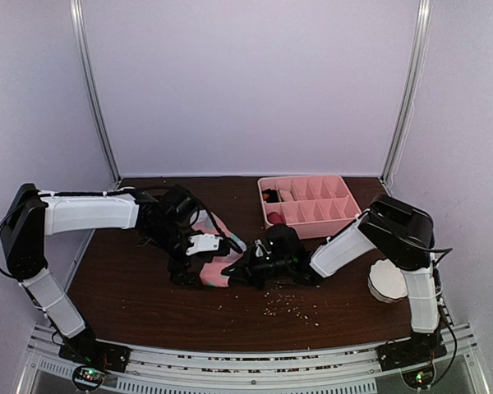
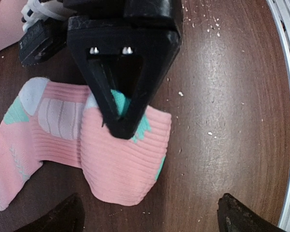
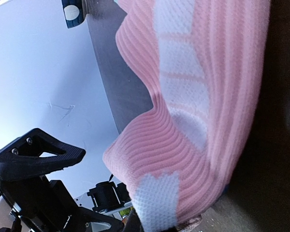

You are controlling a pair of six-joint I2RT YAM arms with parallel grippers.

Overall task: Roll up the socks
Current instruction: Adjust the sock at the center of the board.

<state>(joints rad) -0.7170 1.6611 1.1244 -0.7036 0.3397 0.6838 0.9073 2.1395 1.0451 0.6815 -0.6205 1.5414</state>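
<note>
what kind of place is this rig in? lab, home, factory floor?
Most likely a lab data-collection booth: plain white panel walls on aluminium frame posts, two arms on a metal rail at the edge of a dark table, and props: a pink sock and a pink divided tray.

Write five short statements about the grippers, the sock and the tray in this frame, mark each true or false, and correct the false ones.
1. The right gripper is shut on the pink sock. True.
2. The left gripper grips the sock too. False: its jaws stand wide open and hold nothing.
3. The pink sock lies inside the pink tray. False: it lies on the brown table, apart from the tray.
4. Crumbs are scattered on the table. True.
5. The tray is divided into compartments. True.
</note>
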